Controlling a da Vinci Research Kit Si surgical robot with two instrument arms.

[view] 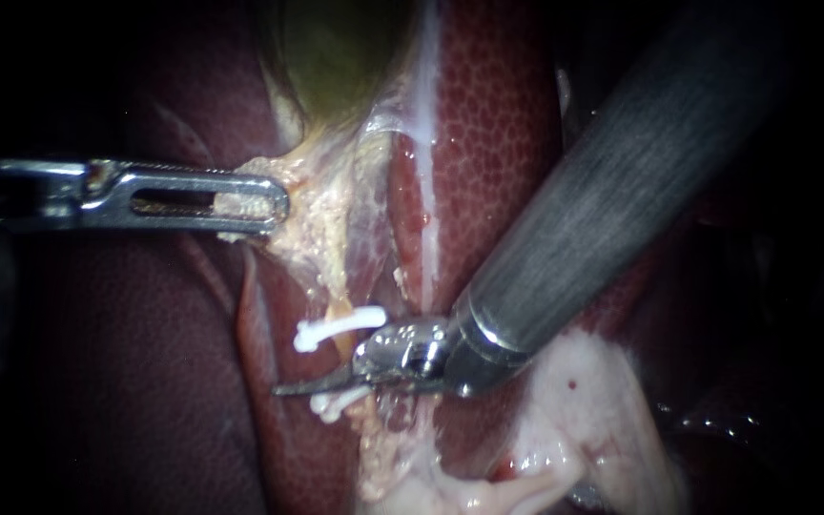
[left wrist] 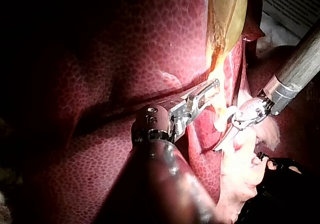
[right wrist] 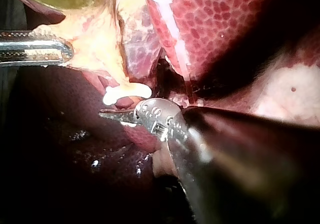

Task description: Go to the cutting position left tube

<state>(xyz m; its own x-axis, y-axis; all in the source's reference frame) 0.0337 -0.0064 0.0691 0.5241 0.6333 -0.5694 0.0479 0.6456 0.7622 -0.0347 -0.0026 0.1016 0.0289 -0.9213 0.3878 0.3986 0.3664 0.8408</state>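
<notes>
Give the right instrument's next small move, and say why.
Probably open the right instrument's jaws and ease them around the tube. They look shut and lie across it, between the upper clip and the lower clip, so the tube is not yet between them for a cut. The left instrument grips the tissue above.

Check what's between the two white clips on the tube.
Between the upper clip and the lower clip runs the tube, with the right instrument tip lying across it. The endoscope view shows it best.
</notes>
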